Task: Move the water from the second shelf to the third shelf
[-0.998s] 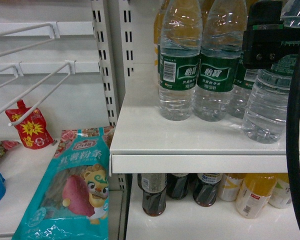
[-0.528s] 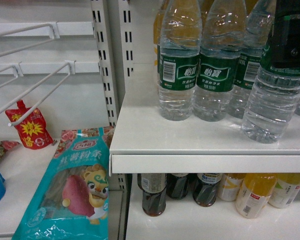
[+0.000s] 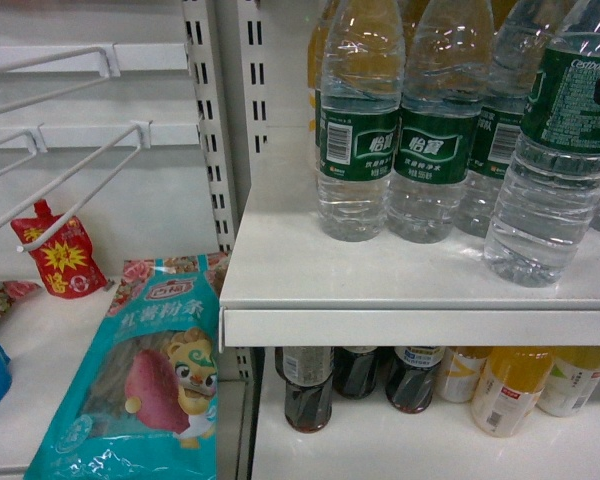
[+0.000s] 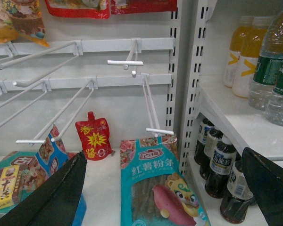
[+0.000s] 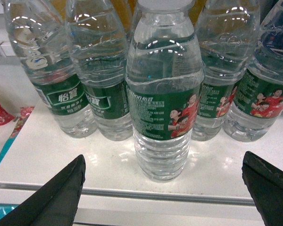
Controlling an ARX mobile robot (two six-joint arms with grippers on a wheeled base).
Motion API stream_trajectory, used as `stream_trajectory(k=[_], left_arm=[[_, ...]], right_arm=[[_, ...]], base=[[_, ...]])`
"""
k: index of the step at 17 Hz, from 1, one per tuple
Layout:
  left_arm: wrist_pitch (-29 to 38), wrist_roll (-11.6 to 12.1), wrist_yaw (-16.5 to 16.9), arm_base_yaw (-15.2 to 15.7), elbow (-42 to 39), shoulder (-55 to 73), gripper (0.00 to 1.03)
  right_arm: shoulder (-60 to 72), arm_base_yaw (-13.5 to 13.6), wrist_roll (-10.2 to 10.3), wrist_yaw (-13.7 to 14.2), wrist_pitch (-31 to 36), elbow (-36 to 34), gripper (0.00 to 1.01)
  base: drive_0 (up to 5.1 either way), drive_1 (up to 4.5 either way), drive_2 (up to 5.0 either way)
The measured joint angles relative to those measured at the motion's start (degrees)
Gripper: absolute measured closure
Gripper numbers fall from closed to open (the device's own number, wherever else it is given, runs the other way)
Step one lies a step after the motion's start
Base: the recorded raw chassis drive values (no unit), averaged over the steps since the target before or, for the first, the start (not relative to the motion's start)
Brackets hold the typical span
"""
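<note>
The right gripper (image 5: 162, 188) is sitting jaws wide apart, centre-frame before the front water bottle (image 5: 163, 94), risking nudging its packed neighbours (image 5: 99, 75) over.

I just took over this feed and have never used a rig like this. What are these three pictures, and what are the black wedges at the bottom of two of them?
A wheeled robot with two arms faces shop shelves. The wide picture comes from its head camera; the other two come from cameras on each wrist. The black wedges are the open fingers of each hand.

The right hand is lined up on the front water bottle, which stands on the white shelf among others like it. Nothing is held.

The left hand waits open near the sweet potato noodle pack. Dark cola bottles and yellow drink bottles stand on the shelf below.
</note>
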Motion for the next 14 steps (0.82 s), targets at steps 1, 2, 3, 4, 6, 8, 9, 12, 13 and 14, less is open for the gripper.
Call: stream_trajectory(k=[1,2,3,4,6,8,9,12,13,14], left_arm=[[0.00,0.00,0.00,0.00,0.02,0.00,0.05],[0.00,0.00,0.00,0.00,0.02,0.00,0.05],[0.00,0.02,0.02,0.00,0.02,0.00,0.05],[-0.02,0.00,-0.04,0.00,0.02,0.00,0.05],[0.00,0.02,0.04,0.00,0.00,0.00,0.05],[0.00,0.00,0.00,0.00,0.02,0.00,0.05],[0.00,0.00,0.02,0.00,0.00,0.00,0.05],[0.00,0.00,0.02,0.00,0.02,0.00,0.05],[0.00,0.02,0.02,0.00,0.02,0.00,0.05],[0.00,0.02,0.00,0.00,0.00,0.00,0.05]], right_arm=[[-2.14,0.63,0.76,-0.09,-1.29,-0.98,0.03],[-4.35,1.40,0.61,0.79,1.44,-2.95,0.05],[-7.45,1.57,-1.92,5.16,12.70,-8.11,0.15],[-13.57,0.50,-4.46,6.36,17.18,-13.79,0.28],[-28.96,-3.10,-6.16,4.42,6.38,-19.17,0.54],[-37.22,-6.25,-6.80,0.98,6.45,-21.97,0.78],[-38.95,-8.33,-6.93,-1.01,6.14,-24.90,0.97],[-43.30,-12.52,-7.17,-6.32,5.49,-28.63,0.99],[-44.70,-17.14,-7.21,-9.75,5.38,-29.42,0.99],[-45.75,-17.99,-7.17,-9.57,4.79,-30.49,0.99]], base=[[0.0,0.00,0.0],[0.0,0.00,0.0],[0.0,0.00,0.0],[0.0,0.00,0.0],[0.0,0.00,0.0],[0.0,0.00,0.0],[0.0,0.00,0.0],[0.0,0.00,0.0],[0.0,0.00,0.0],[0.0,0.00,0.0]])
